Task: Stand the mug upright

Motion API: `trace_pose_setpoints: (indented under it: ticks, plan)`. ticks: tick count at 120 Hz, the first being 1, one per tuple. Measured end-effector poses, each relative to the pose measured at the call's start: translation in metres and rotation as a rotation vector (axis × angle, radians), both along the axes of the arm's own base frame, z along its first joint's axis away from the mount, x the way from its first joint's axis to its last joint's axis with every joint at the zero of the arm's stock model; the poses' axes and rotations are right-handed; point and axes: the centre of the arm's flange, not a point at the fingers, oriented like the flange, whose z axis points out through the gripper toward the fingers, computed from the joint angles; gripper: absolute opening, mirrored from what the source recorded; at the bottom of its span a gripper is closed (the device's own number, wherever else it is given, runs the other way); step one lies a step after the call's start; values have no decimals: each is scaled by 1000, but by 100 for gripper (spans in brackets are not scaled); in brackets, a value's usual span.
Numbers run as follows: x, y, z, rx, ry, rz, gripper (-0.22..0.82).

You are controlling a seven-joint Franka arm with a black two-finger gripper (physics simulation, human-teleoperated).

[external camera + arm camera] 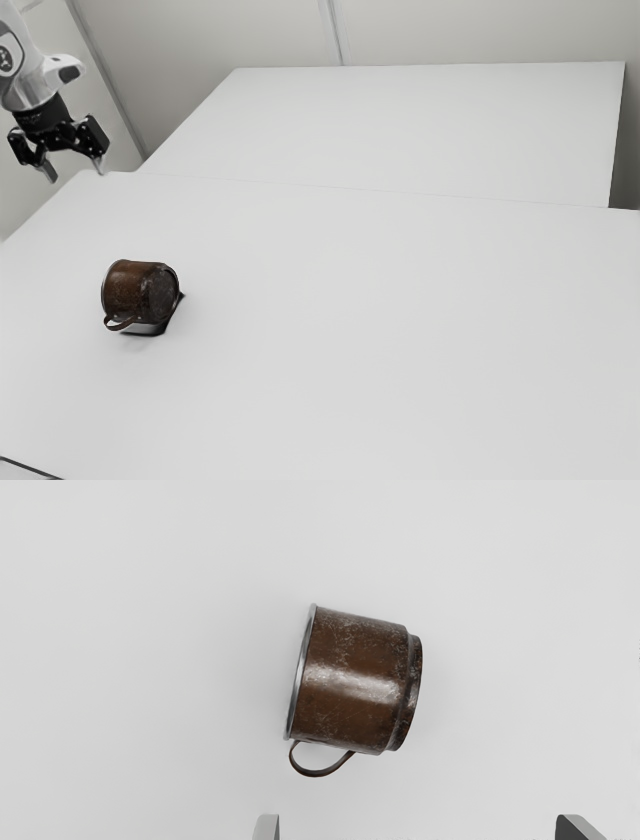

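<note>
Calling, apparently, for the approach to one brown mug (355,680), on its side on the white table (350,330), well apart from the gripper (75,174), wide open and empty; next, for lowering, closing on its body and turning it base-down.

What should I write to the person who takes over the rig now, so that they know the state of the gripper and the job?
Gripper: open, holding nothing, raised away from the mug.
Mug: on its side on the table, mouth toward the exterior view's left, handle out to one side.
Done: nothing of the uprighting that I can see.
Left: grasp the mug, turn it mouth up, set it on its base, release.
</note>
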Motion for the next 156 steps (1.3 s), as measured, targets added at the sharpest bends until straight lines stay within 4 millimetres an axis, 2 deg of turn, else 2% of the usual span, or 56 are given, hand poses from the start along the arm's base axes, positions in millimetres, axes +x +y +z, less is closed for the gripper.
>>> trace_pose_setpoints:
  ticks: [8,22,29,44,54,79,90,105,120,139,156]
  plan:
    - [-3,28,-24,-86,26,73,60]
    - [-5,78,-80,-228,78,178,60]
    - [-5,97,-104,-285,93,209,60]
    - [6,112,-143,-396,95,213,60]
    - [4,127,-170,-469,89,226,60]
    - [0,156,-201,-560,39,206,60]
    - [2,169,-223,-598,20,194,60]
    - [4,177,-245,-646,-9,173,60]
    - [3,175,-263,-720,-36,155,60]
    - [-9,162,-298,-851,-57,170,60]
    - [-12,148,-308,-957,-84,183,60]
